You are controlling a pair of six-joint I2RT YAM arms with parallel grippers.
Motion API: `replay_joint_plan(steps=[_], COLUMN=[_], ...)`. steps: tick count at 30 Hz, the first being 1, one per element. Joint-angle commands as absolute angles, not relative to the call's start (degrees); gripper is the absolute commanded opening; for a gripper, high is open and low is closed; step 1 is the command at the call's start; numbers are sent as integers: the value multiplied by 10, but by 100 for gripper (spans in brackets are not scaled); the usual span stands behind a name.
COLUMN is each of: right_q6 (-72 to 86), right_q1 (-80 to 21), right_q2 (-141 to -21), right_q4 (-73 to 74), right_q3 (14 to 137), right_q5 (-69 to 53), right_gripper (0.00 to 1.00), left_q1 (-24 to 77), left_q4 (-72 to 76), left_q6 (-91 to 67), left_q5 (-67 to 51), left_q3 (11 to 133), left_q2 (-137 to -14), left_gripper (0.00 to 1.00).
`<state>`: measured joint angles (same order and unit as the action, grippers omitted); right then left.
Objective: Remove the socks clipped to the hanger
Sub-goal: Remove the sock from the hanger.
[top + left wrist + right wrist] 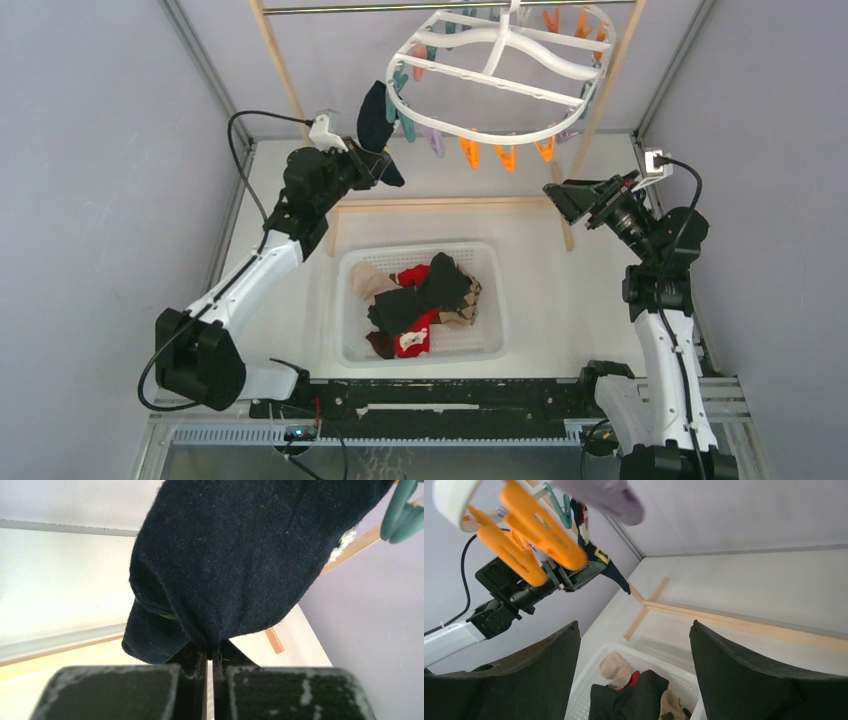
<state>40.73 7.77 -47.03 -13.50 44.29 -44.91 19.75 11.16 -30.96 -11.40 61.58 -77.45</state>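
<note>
The white oval hanger (452, 124) hangs from a rod at the top, with orange, teal and pale clips round its rim. A navy sock (374, 118) hangs at its left edge, and the sock's top reaches up to a teal clip (400, 515). My left gripper (378, 160) is shut on the sock's lower part; the left wrist view shows the dark fabric (240, 555) pinched between the closed fingers (210, 652). My right gripper (560, 195) stands open and empty below the hanger's right side, apart from the clips. Its fingers (634, 630) frame the basket below.
A white perforated basket (420, 250) on the table holds several loose socks (425, 295), black, red and beige. A wooden rack frame (440, 203) lies behind it, with uprights at both sides. Orange clips (529, 530) dangle close above the right wrist camera.
</note>
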Motion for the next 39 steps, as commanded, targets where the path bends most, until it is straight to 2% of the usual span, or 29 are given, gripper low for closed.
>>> replay_joint_plan(steps=[1,10,25,39], right_q6=[384,392,388,346], right_q1=[77,77,58,2], right_q2=[-435,-426,-414,-369], right_q4=[-110,-97,-81,-4], right_q3=[451,454,453,453], right_q5=[-427,-421,-413,-395], right_gripper=[86,87,86,86], left_q1=[199,199,205,320], left_q4=[106,79,14,-41], left_q6=[-293,-288,-295,-305], left_q5=[-98,-84,-116,-83], left_q3=[586,548,554,589], left_q2=[-712,-627,-550,-544], left_gripper=[0,0,0,0])
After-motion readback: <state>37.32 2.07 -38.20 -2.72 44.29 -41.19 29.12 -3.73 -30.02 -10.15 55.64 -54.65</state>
